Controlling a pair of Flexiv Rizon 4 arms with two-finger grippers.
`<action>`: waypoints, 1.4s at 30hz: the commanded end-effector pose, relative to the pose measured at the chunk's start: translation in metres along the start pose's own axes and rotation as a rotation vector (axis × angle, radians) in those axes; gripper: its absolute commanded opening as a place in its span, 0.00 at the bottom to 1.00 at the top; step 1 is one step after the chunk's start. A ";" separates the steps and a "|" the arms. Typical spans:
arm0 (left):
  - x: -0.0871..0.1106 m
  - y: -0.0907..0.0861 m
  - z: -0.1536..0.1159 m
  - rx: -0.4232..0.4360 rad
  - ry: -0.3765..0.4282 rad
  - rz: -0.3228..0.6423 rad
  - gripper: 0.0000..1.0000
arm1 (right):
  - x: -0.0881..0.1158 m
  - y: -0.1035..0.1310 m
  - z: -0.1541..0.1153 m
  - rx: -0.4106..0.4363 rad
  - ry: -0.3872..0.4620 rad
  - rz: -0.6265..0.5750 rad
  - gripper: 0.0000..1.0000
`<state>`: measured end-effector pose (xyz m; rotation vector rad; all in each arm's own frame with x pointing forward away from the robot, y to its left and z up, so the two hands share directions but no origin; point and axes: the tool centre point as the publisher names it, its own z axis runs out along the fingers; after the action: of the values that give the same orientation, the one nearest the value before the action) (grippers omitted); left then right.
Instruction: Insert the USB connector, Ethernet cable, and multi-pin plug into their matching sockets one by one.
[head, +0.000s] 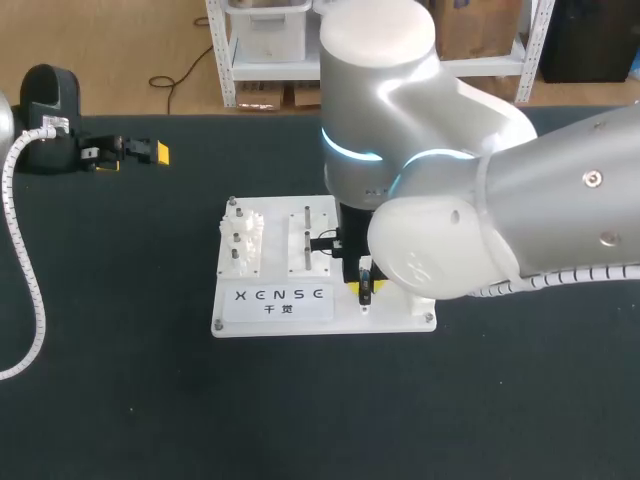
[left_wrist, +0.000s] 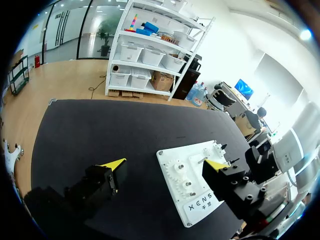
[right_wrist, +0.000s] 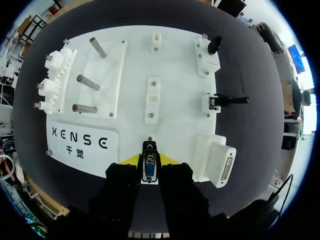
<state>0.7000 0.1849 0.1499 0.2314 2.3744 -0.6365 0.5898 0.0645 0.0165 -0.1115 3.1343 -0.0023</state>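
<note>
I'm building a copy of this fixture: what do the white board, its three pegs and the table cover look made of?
White board: probably plastic, matte, evenly white.
Pegs: apparently metal, grey with bright sheen.
Table cover: dark, matte, no glare; perhaps fabric or rubber mat.

**Head view:** fixed high behind the robot, looking down and forward over the table (head: 120, 400); the right arm (head: 480, 200) hides part of the board (head: 300, 322).

**Left wrist view:** well off, looking aslant across the table (left_wrist: 100, 130) toward the board (left_wrist: 167, 156).

**Right wrist view:** close above the board (right_wrist: 175, 65), facing straight down past the plug (right_wrist: 149, 171) held in the right gripper (right_wrist: 149, 160).

All three views share the board.
</note>
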 end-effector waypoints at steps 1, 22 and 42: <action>0.000 0.000 0.000 0.000 0.000 0.000 1.00 | 0.005 -0.002 -0.005 -0.004 -0.022 -0.003 0.00; 0.000 0.000 0.000 0.000 0.000 0.000 1.00 | 0.005 -0.017 -0.033 -0.020 -0.079 0.016 0.00; 0.000 0.000 0.000 0.000 0.000 0.000 1.00 | 0.001 -0.058 -0.064 -0.016 -0.123 0.044 0.00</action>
<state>0.7000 0.1849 0.1499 0.2314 2.3744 -0.6365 0.5984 0.0130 0.0792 -0.0439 3.0266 0.0189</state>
